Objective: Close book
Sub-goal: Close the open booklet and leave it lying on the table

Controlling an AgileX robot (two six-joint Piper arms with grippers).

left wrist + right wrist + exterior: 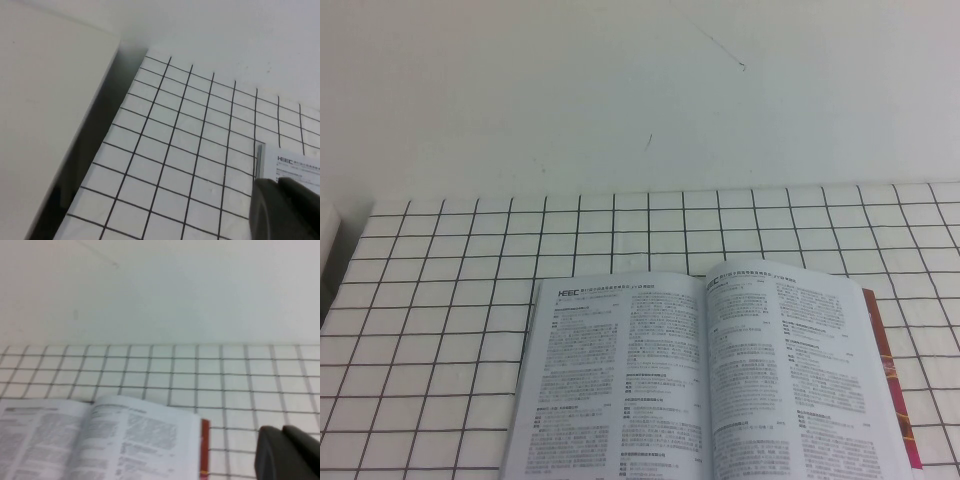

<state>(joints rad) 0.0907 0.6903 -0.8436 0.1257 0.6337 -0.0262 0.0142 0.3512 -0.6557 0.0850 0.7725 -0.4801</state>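
Note:
An open book [710, 380] lies flat on the checked cloth near the front edge, both printed pages up, its red cover [890, 380] peeking out on the right. Neither gripper appears in the high view. In the left wrist view my left gripper [277, 186] hovers over the book's [297, 165] far left corner, its two dark fingers pressed together and holding nothing. My right gripper [281, 432], also shut and empty, hangs over bare cloth just right of the book [100, 440] and its red cover [204, 447].
A black-and-white checked cloth [470, 300] covers the table up to a plain white wall [640, 90]. A white panel [45, 125] stands past the cloth's left edge, with a dark gap between them.

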